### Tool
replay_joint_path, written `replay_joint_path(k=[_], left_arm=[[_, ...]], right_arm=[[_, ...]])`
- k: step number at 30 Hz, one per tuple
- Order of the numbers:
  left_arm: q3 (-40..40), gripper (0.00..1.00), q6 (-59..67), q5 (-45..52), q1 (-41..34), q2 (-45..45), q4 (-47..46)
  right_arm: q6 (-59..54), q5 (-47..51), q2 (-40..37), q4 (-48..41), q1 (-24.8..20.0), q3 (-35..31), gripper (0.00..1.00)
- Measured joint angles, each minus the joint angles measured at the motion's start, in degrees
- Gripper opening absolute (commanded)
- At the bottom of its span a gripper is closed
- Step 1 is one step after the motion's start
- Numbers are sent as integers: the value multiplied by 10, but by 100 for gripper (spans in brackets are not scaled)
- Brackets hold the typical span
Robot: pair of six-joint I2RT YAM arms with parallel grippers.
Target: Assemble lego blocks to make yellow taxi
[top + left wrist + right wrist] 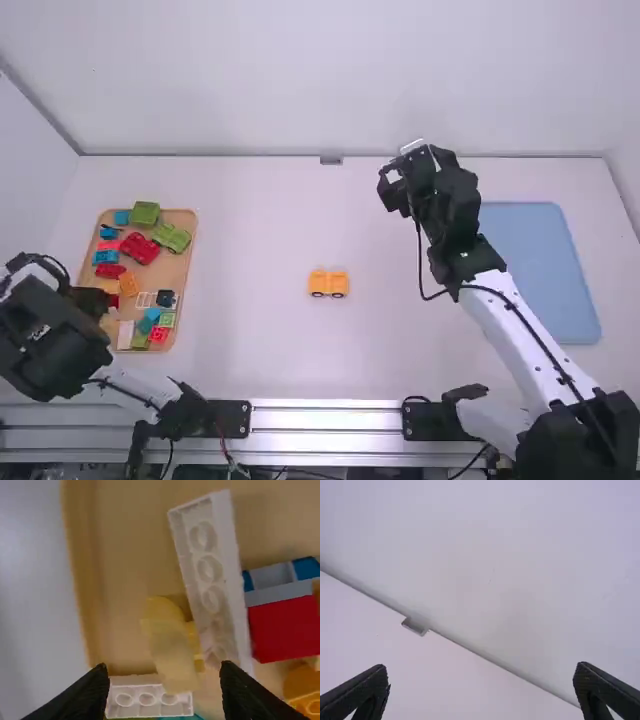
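In the high view my left gripper [85, 298] is over the near left part of the wooden tray [189, 262]. My right gripper [392, 176] is held up at the back, right of the middle. A small yellow-orange car-like block assembly [328, 284] with dark wheels stands on the middle of the table. In the left wrist view my left gripper [162, 677] is open above the tray. A pale yellow piece [172, 655] shows between its fingers, beside a long white block [210, 572]. Another white block [147, 700] lies close by. My right gripper [482, 680] is open with nothing between its fingers.
The tray holds several more parts, among them a green block [145, 213], a red piece [139, 247], an orange piece [129, 284] and blue blocks. A light blue mat [540, 270] lies at the right, beside my right arm. The back wall rises behind the table.
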Motion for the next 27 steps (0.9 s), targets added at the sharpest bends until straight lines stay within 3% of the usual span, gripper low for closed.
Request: replay_joint_path(k=[15, 27], left_arm=[[-23, 57, -22, -37, -28, 0, 5], [-69, 59, -28, -48, -27, 0, 73]], right_arm=[[0, 0, 0, 0, 0, 0, 98], [0, -1, 0, 4, 0, 0, 98]])
